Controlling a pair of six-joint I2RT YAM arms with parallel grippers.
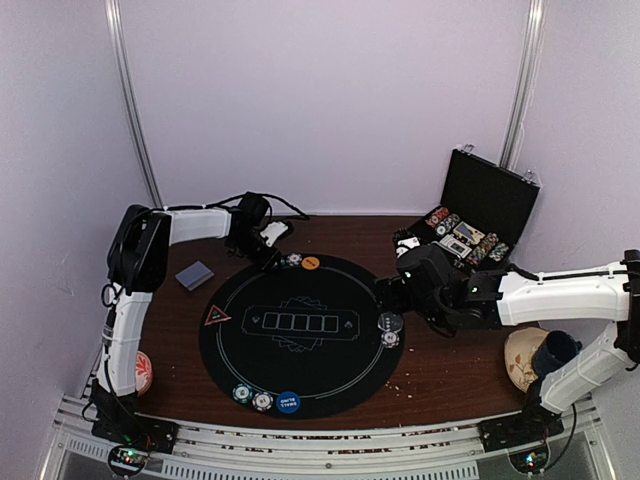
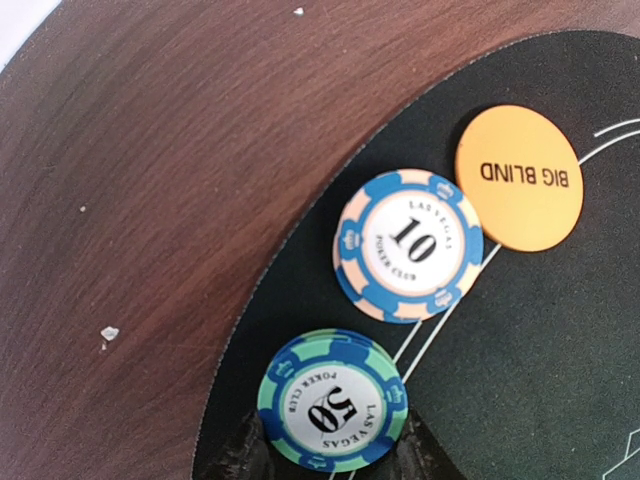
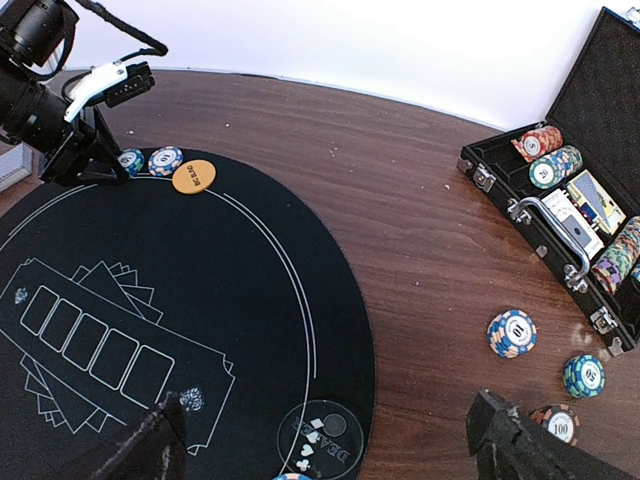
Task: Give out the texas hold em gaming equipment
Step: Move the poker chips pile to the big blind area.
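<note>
Chip placement, I judge: my left end effector (image 2: 330, 452) pinches the 50 chip (image 2: 333, 400) on the far-left mat (image 2: 560, 380) edge, beside the 10 chip (image 2: 408, 245) and button (image 2: 518, 178); my right end effector (image 3: 330, 440) gapes empty. Next: release, lift clear.

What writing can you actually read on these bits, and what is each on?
"BIG BLIND": orange disc
"10", "LAS VEGAS POKER CLUB": blue chip
"50", "LAS VEGAS POKER CLUB": green chip
"SMALL BLIND": blue disc
"DEALER": clear disc
"20": a case chip

Bright, even lighting; soft sheen on table (image 3: 430, 200).
</note>
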